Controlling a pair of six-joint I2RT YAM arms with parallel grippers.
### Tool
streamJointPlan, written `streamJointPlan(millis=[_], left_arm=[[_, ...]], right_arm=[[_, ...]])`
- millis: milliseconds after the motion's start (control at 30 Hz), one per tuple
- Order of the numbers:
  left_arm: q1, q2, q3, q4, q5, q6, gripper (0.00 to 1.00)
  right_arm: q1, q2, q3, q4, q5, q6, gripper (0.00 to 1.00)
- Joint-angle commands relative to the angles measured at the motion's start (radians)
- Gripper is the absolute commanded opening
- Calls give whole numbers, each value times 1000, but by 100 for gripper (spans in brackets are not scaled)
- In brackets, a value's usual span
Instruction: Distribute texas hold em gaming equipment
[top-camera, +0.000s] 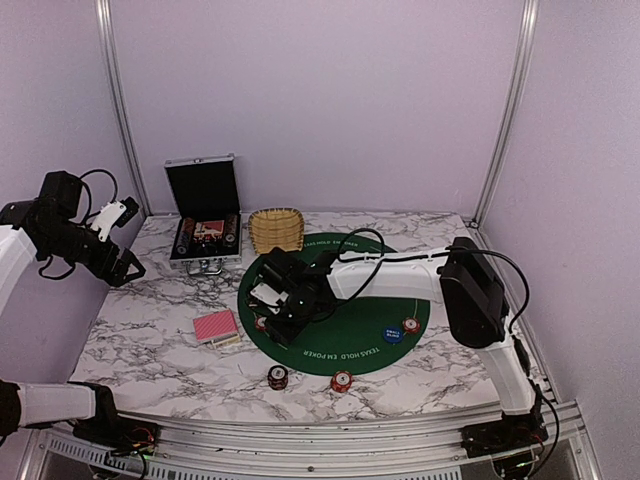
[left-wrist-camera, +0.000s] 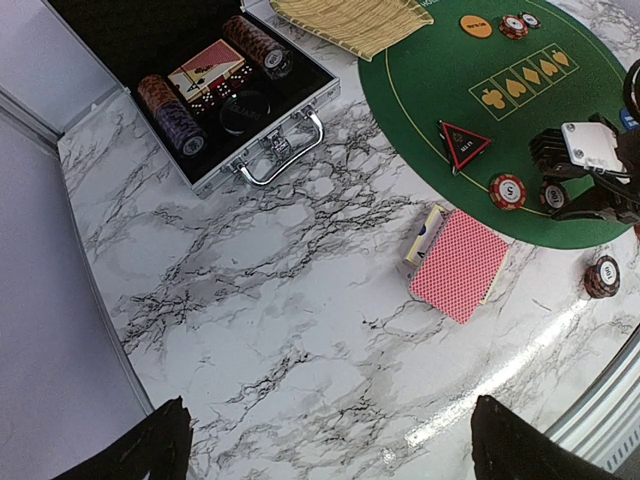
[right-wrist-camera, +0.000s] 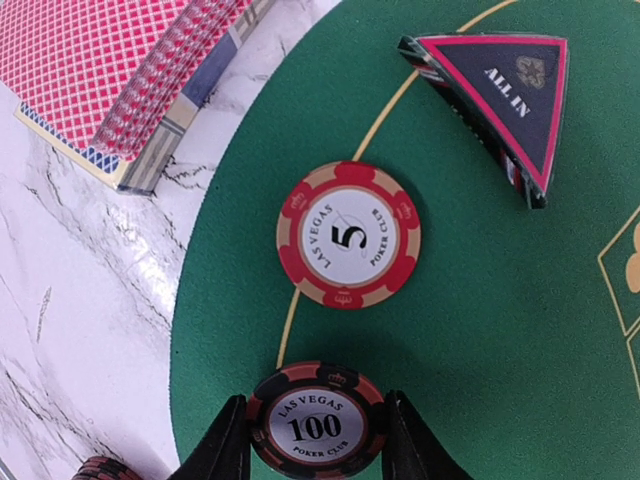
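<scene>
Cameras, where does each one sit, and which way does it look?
Top external: above, behind the arms, looking down on the round green felt mat; both arms show.
Left wrist: high, looking down at the open silver-edged black case; left gripper shows below.
Right wrist: low over the mat, facing the black-and-red 100 chip inside the right gripper.
Both wrist views share the pinkish-red-backed card deck and dark triangular marker.

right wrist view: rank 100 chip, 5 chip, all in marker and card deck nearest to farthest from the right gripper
1. 100 chip, held in the right gripper
2. 5 chip, just ahead
3. all in marker, upper right, and card deck, upper left: too close to call
</scene>
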Motion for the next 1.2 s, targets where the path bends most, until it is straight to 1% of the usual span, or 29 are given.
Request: streamJointPlan(millis=[0,133,167,333,533,633,767,900,1000,1167], left_arm=[[-2,-4,18,-30,-8,8,99],[-2,-5,17,-29,-7,9,99],[-2,-4,15,-30,-5,9,99],[-1,-6,15,-30,-5,7,99],[-2,-8,16,-30,-4,7,99],[-2,-9,18,-31,-1,7,99],[-2,-10,18,-32,-3,8,99],[-2,-11,19,-32,-1,10,99],[-1,-11,21,-33,-2,9,99],[-1,-11,24,-35,5,5,99]], right_arm=[[-7,27,18,28,-14,7,28],[-10,21,18,28,-13,9,46],[-11,18,17,28,-13,9,49],[-17,-7,20,21,5,6,51],[-16,-65,16,5,4,7,52],[-4,-115,-26,6,-2,8,52],[30,-191,-111,3,10,15,55],[80,-247,-194,9,-16,29,63],[121,-258,-236,8,-30,38,70],[159,-249,-263,28,-49,48,75]])
